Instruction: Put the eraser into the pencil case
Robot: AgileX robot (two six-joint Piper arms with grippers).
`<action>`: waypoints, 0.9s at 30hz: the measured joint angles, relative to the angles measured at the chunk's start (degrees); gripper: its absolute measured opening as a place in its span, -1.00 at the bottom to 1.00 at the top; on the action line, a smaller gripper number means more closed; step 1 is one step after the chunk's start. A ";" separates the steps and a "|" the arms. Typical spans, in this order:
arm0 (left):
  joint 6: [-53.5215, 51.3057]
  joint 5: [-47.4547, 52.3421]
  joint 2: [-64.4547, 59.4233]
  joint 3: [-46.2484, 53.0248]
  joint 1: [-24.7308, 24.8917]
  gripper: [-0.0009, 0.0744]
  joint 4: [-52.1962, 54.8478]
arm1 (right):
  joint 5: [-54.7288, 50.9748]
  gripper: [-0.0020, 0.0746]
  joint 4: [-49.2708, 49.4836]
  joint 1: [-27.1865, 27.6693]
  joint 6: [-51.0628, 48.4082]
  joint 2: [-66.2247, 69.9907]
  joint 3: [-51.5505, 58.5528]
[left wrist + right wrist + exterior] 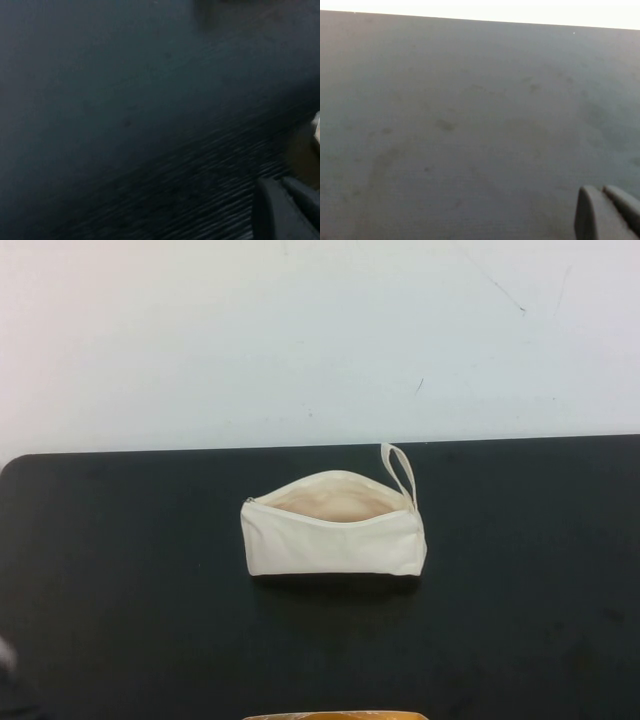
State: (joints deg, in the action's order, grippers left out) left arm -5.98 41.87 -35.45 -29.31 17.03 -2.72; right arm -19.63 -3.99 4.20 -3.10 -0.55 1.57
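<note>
Tabletop (120,570), black and broad, fills the scene; pencil case (330,540) lies near its middle, closer to the far edge, zip gaping, loop strap (398,468) at its right end. Eraser isn't visible anywhere. Left gripper (285,210) and right gripper (607,212) hover over bare tabletop, fingers pressed together, holding nothing.

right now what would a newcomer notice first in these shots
The cream-white pencil case lies alone mid-table on the black table, zip gaping open, its loop strap at the far right end. No eraser shows. The left pincer and right pincer show only at their wrist views' corners, over bare tabletop.
</note>
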 joint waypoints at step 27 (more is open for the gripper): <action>3.54 -26.51 35.69 21.19 -13.05 -0.98 7.40 | 0.00 -0.95 0.00 0.00 0.00 0.00 0.00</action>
State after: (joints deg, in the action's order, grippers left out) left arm -2.44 15.36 0.24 -8.12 3.98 4.69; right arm -19.63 -3.99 4.20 -3.10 -0.55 1.57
